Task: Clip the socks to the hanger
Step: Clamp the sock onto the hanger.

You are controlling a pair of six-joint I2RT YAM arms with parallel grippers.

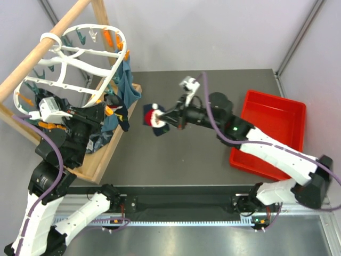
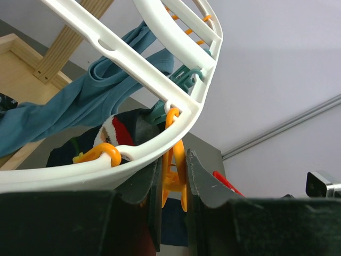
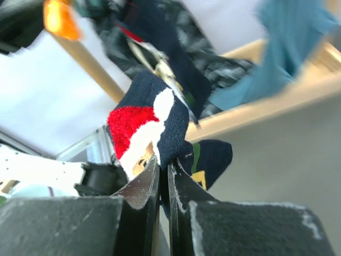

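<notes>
Two robot arms rise from the near edge of a dark grey table. The right arm reaches from beside a red bin toward the table's middle. The right gripper has its jaws pressed together on a navy sock with a fluffy red-and-white cuff, held in the air above the table and apart from the rack.

Further back on the left, the left gripper is raised under the rim of the white oval hanger. Its jaws pinch an orange clip that dangles from that rim. Whether the clip's mouth is open cannot be told.

Just behind the rim hangs a second sock, dark with a red-and-white cuff. It seems already hung, held by a teal-green clip. A teal-blue garment drapes beyond it over a wooden frame.

The task looks partly done: the held sock has yet to reach the clip and be fastened.
</notes>
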